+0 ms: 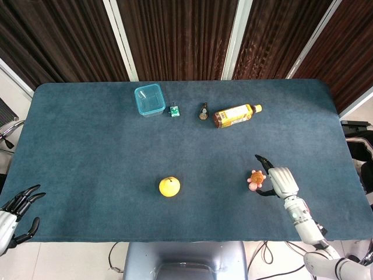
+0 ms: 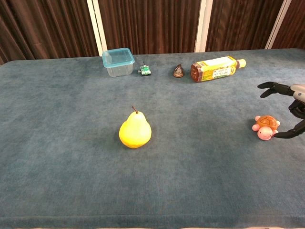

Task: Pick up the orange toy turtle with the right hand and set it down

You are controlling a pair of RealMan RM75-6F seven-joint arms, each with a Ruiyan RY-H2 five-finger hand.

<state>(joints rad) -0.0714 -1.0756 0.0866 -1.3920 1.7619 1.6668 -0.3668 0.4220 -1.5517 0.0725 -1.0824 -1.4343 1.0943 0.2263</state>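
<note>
Orange toy turtle (image 1: 255, 177) rested on the tabletop (image 1: 87, 151), near its right front area.
The right hand (image 1: 278, 180) sat just beside it, fingers (image 2: 270, 86) spread apart, holding nothing. The left hand (image 1: 16, 205) hung off the left front corner, fingers apart.

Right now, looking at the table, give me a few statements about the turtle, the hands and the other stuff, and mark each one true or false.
1. The right hand is open, fingers spread around the orange toy turtle without gripping it. True.
2. The turtle is lifted off the table. False: it sits on the cloth.
3. The bottle stands upright. False: it lies on its side.
4. The pear stands upright near the table's middle. True.
5. The left hand holds the blue-lidded container. False: it is open at the near left edge, holding nothing.
</note>
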